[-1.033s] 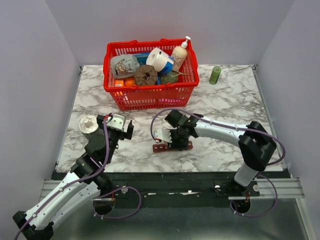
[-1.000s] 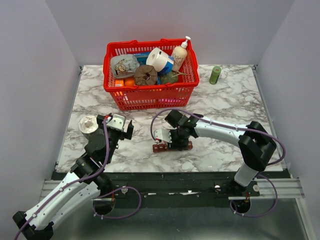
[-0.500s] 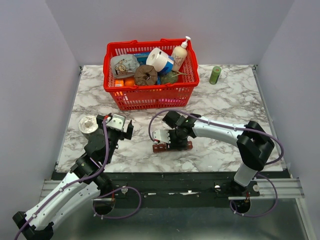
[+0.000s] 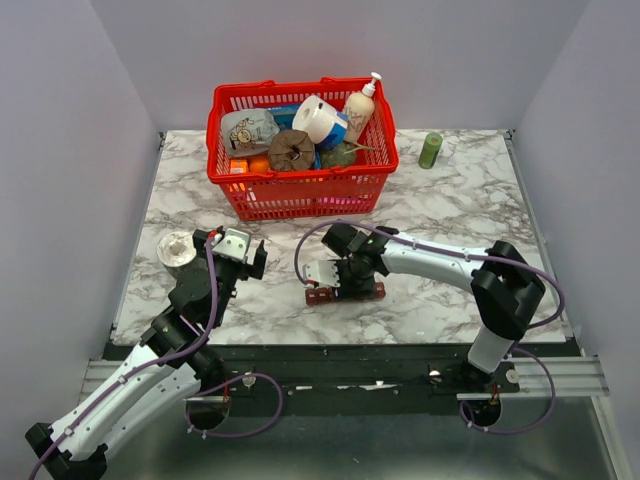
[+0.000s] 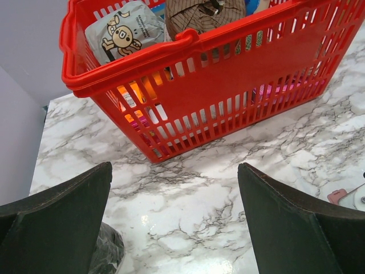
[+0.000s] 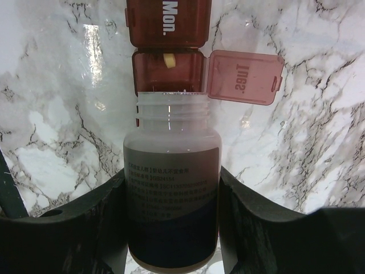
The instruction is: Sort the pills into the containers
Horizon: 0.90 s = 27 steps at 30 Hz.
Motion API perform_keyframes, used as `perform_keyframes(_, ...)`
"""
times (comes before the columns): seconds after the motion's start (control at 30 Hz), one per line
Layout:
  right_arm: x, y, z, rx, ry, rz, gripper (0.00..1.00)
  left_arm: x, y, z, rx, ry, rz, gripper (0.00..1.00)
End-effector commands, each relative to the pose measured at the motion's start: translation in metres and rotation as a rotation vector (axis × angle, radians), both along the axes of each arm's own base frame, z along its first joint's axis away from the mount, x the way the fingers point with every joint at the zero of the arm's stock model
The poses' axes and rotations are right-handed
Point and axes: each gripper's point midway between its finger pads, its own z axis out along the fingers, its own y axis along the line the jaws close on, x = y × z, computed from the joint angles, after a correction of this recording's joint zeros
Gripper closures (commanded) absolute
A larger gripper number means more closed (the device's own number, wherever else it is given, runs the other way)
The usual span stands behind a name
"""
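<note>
table [image 5: 188, 211]: glossy marble | basket [image 5: 274, 63]: glossy plastic | containers [image 6: 168, 23]: translucent plastic | bottle [image 6: 171, 194]: cloudy plastic

Top view: we sit high above and behind the arm bases, facing forward and down. The whole table [image 4: 450, 200] is in frame, seen from far off, with the back wall at the top.

Left wrist: we ride low over the marble, facing forward and slightly down between the spread fingers [image 5: 57, 222] of the left gripper [image 5: 174, 168]. The basket [image 5: 274, 74] is fairly near and fills the upper frame.

Right wrist: we look steeply down, very close to the tabletop, along the bottle [image 6: 171, 200] clamped in the right gripper [image 6: 171, 177]. The containers [image 6: 168, 34] sit at the top edge.

Shared: top and left wrist both take in the basket's near wall and the marble before it. Top and right wrist both take in the containers and the marble around them.
</note>
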Motion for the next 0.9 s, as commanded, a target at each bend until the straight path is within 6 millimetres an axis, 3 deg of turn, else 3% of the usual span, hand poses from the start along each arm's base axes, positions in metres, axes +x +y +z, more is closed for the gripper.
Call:
perform_keyframes(0.0, 0.0012, -0.0024, 0.0000, -0.050, -0.006, 0.001, 0.88, -0.0002, -0.0007, 0.0016, 0.002, -0.014, -0.012, 0.01)
perform_keyframes(0.87, -0.0012, 0.0000, -0.0011, -0.081, -0.008, 0.016, 0.88, -0.0008, -0.0013, 0.0016, 0.002, -0.014, -0.018, 0.01)
